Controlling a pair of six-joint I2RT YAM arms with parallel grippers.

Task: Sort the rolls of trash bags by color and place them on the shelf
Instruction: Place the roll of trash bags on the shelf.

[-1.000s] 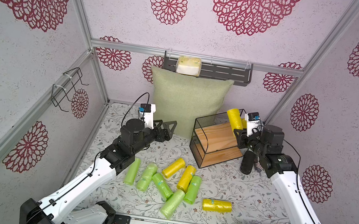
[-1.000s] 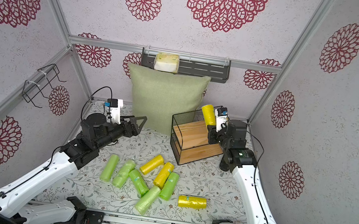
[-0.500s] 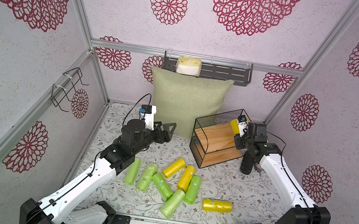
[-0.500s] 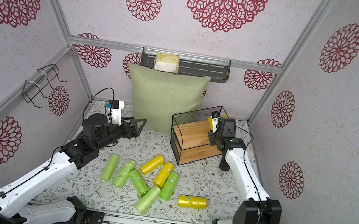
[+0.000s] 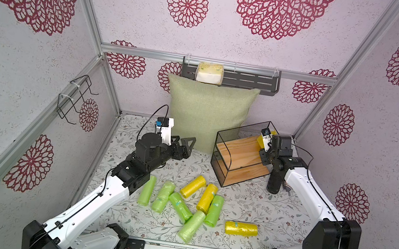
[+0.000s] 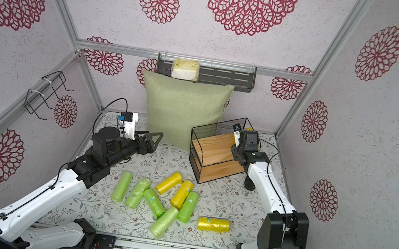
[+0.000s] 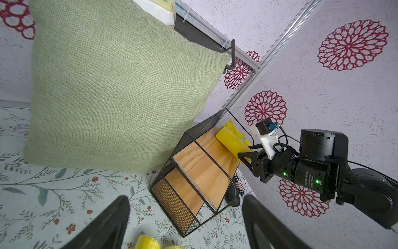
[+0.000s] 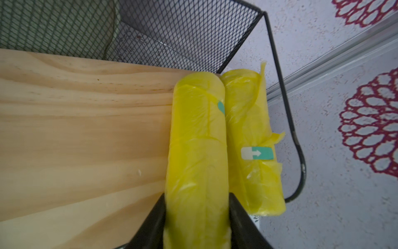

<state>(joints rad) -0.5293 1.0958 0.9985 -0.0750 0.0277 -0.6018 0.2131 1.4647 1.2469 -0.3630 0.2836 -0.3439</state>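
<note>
On shelf [image 5: 237,152], centre right of frame, pinches yellow roll [image 8: 197,151] with right gripper [image 8: 197,200]; holds left gripper [image 7: 185,197] spread.

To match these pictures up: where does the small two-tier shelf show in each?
Both top views: shelf right of centre, beside the green cushion.
Left wrist: shelf in the picture's lower middle.
Right wrist: its top board fills most of it.
Shared landmark: the green cushion beside it.

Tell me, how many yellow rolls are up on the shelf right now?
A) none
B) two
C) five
B: in the right wrist view a yellow roll lies between the right gripper's fingers and a second yellow roll lies beside it, both on the shelf.
</note>
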